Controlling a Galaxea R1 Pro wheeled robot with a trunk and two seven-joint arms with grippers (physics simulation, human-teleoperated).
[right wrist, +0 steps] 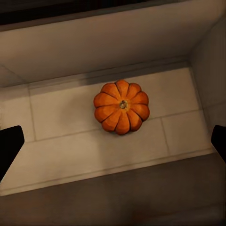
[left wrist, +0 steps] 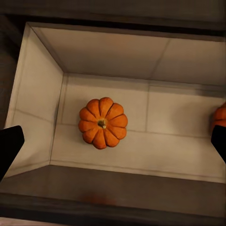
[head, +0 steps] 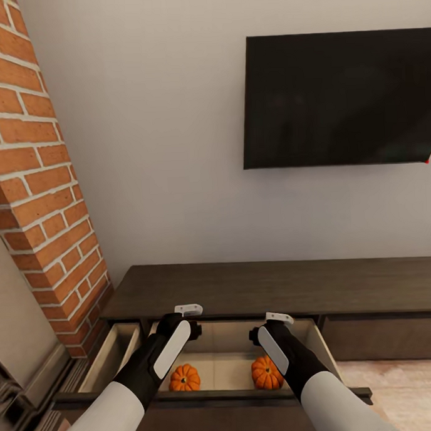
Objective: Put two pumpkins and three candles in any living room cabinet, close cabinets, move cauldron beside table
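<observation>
Head view, left to right: brick fireplace [head: 38,185], then the cabinet [head: 269,285] with its drawer [head: 234,356] open. Left gripper [left wrist: 113,141], jaws wide, hangs over the left pumpkin [head: 184,378]; right gripper [right wrist: 113,141], jaws wide, over the right pumpkin [head: 266,372].

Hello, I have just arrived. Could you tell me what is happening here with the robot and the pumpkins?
The robot stands at the dark TV cabinet with a drawer pulled out. Two pumpkins lie on the drawer floor, apart: the left pumpkin under the left gripper and the right pumpkin under the right gripper. Both grippers hover open above them, holding nothing. The drawer is not yet closed.
</observation>
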